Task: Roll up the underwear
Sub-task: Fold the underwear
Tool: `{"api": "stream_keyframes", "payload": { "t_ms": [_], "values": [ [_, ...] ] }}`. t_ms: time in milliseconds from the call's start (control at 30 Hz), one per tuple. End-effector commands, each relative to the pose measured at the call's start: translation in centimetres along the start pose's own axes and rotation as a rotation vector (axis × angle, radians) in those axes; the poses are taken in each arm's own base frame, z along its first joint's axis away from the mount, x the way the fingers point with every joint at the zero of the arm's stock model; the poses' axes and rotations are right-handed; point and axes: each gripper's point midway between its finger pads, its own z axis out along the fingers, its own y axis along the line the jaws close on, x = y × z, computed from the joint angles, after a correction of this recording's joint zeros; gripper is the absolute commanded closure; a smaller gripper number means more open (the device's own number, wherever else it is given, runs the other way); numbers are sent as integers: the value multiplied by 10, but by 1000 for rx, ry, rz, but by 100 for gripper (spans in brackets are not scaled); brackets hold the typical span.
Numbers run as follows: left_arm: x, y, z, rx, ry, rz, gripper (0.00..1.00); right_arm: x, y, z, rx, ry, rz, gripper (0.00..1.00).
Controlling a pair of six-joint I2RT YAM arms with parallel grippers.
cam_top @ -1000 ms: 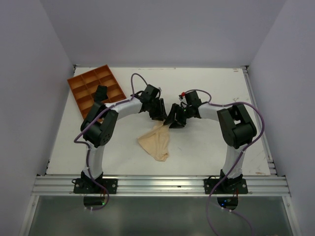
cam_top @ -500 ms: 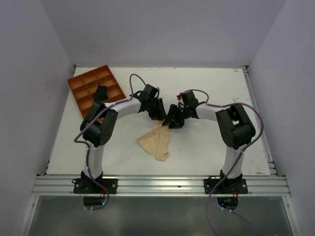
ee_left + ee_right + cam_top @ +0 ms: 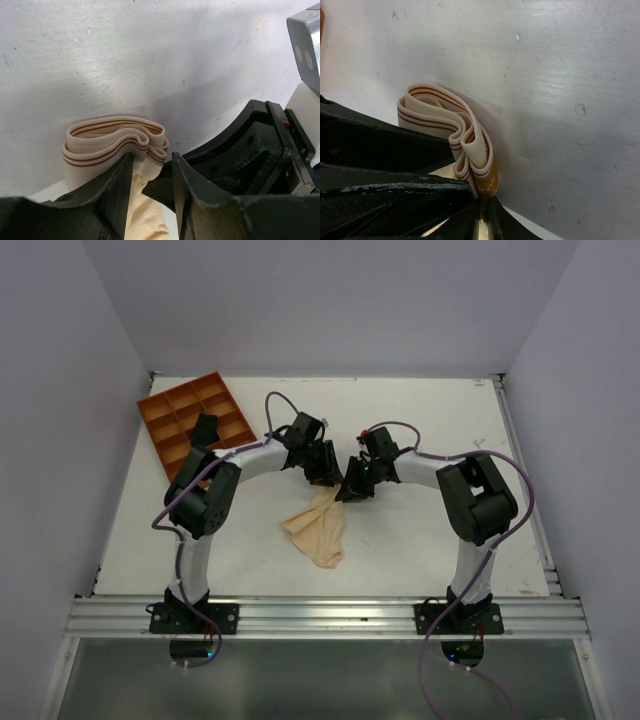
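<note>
Nearest, slack on the counter [image 3: 420, 540], the trailing body of the underwear [image 3: 318, 533]. Farther out, its folded waistband [image 3: 115, 137] between the part-open left fingers [image 3: 116, 197] and clamped by the right fingers [image 3: 395, 197], tips crowded together. Risk of slipping and unfolding under uneven pull, or of finger-on-finger collision.

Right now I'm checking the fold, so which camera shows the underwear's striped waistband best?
Right wrist: the waistband loops sit close, stripes sharp. Left wrist shows it partly behind its fingers. The top view shows only the underwear as a pale patch.
</note>
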Motion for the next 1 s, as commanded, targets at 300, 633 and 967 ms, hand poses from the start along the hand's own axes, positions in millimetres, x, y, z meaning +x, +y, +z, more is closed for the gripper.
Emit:
{"api": "stream_keyframes", "payload": {
  "t_ms": [300, 633, 967],
  "values": [
    [10, 3, -3, -6, 49, 32, 57, -10, 6, -10, 2, -70, -18, 79],
    [9, -6, -2, 41, 44, -9, 55, -32, 37, -31, -56, -151, -37, 48],
    [11, -5, -2, 41, 51, -30, 55, -53, 40, -23, -32, -180, -40, 47]
  ]
}}
